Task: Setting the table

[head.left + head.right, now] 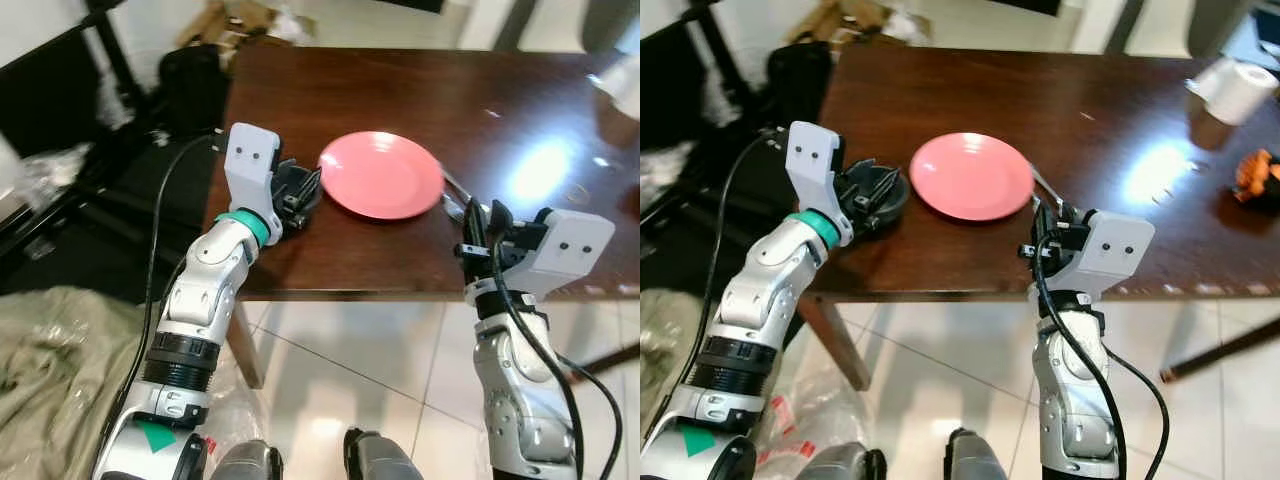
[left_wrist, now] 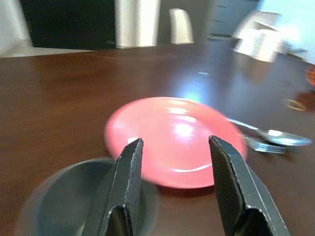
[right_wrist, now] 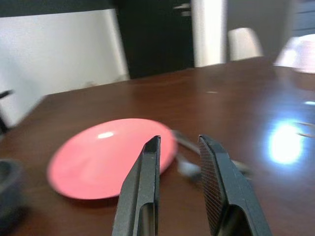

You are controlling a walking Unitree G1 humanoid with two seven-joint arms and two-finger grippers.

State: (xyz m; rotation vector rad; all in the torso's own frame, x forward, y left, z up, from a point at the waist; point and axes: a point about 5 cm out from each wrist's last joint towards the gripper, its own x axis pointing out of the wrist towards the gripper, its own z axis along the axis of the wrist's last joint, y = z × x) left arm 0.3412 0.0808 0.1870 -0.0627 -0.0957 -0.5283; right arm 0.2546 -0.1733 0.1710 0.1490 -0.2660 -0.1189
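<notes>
Fingers parted on both grippers: left gripper [image 2: 174, 147] over a dark bowl [image 2: 64, 196], right gripper [image 3: 179, 145] near cutlery [image 2: 270, 140], pink plate [image 1: 381, 175] between.

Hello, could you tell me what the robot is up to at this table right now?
It is setting a dark wooden table. A pink plate lies near the front edge, with a dark bowl on its left and a spoon and fork on its right. The left end effector hangs open over the bowl, pointing at the plate. The right end effector is open too, aimed at the cutlery by the plate's rim. Neither holds anything.
</notes>
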